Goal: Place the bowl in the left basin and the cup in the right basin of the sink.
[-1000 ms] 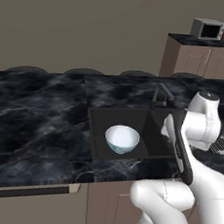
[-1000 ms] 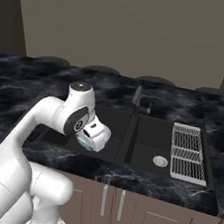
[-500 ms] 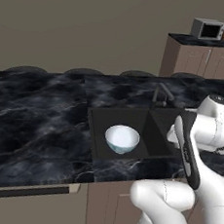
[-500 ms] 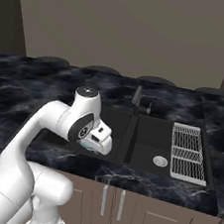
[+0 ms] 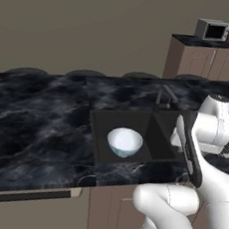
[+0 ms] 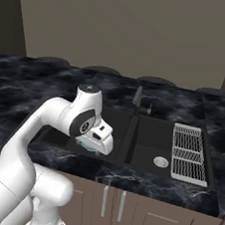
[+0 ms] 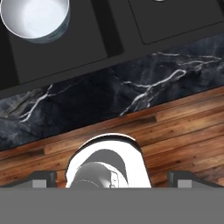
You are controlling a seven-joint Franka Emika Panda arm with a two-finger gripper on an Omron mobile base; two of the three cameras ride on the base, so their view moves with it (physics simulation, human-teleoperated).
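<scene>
The white bowl (image 5: 125, 141) sits upright on the floor of the matte black left basin (image 5: 109, 122); in the hand view the bowl (image 7: 35, 16) lies at the top left. My gripper (image 7: 111, 178) is open and holds nothing, its two grey fingertips (image 7: 40, 178) far apart. It points down at the sink's front rim (image 7: 109, 89), apart from the bowl. In the right base view my white hand (image 6: 99, 137) hangs over the front of the left basin (image 6: 117, 128). The right basin (image 6: 151, 139) has a silver drain (image 6: 160, 162). The cup is out of view.
A dark faucet (image 6: 137, 98) stands behind the sink's divider. A wire grid rack (image 6: 186, 152) lies over the right side of the right basin. Black marbled counter (image 5: 40, 128) stretches to the left. Wooden floor (image 7: 183, 124) shows below the counter edge. A microwave (image 5: 213, 30) sits on far cabinets.
My arm has swung a little to the right and toward the counter's front edge. The bowl has stayed put in the left basin, and the gripper is as open as before.
</scene>
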